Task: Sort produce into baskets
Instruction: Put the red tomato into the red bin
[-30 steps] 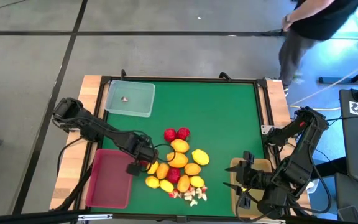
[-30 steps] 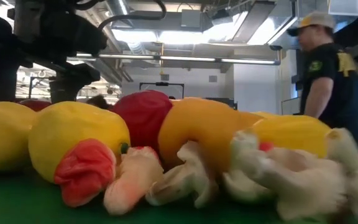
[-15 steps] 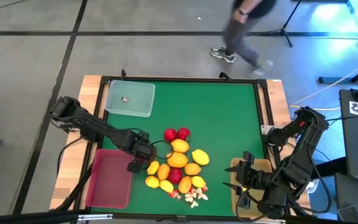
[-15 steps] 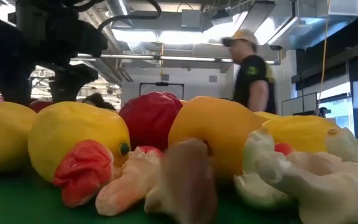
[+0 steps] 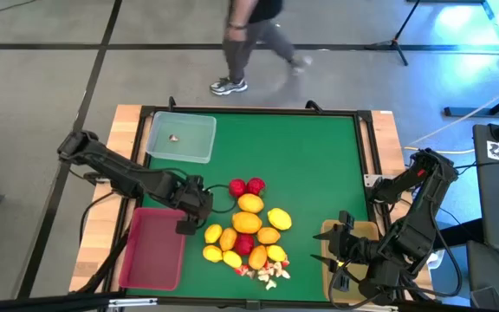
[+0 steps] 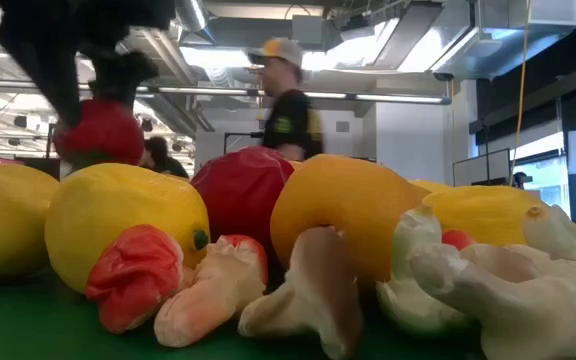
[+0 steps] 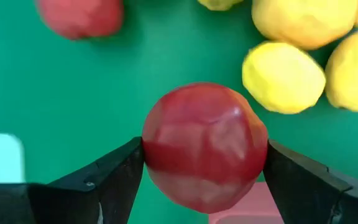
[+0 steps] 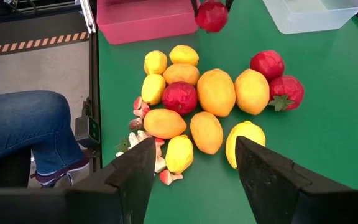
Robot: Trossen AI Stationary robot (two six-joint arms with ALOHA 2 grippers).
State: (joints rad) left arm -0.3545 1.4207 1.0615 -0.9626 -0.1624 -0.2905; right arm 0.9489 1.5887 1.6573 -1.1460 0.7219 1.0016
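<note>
My left gripper (image 5: 191, 214) is shut on a red strawberry (image 7: 204, 146), in the air between the produce pile (image 5: 249, 230) and the pinkish-red tray (image 5: 152, 251). The low view shows the strawberry (image 6: 98, 130) lifted above the pile. The pile holds yellow and orange ovals, red strawberries and tiny white-and-red bits (image 5: 267, 276) on the green mat. The clear tray (image 5: 180, 137) at the far left holds one small bit. My right gripper (image 8: 204, 180) is open and empty, over the tan tray (image 5: 362, 232) at the near right. My left gripper pinches the strawberry's two opposite sides (image 7: 149, 155) between its two fingers (image 7: 114, 177). The fingers come from above, pointing down. The strawberry is lifted clear of the mat and hangs between the fingers, beside the red tray's edge (image 7: 241, 214).
Bare green mat lies across the far and right parts of the table (image 5: 310, 156). A person walks past behind the table's far edge (image 5: 249, 43). A person's leg in jeans (image 8: 23, 124) shows beside the table in the right wrist view.
My left gripper has risen from the pile's left edge with a red strawberry, which now hangs clear of the mat. The rest of the pile has stayed put. A person has walked from right to left behind the table.
</note>
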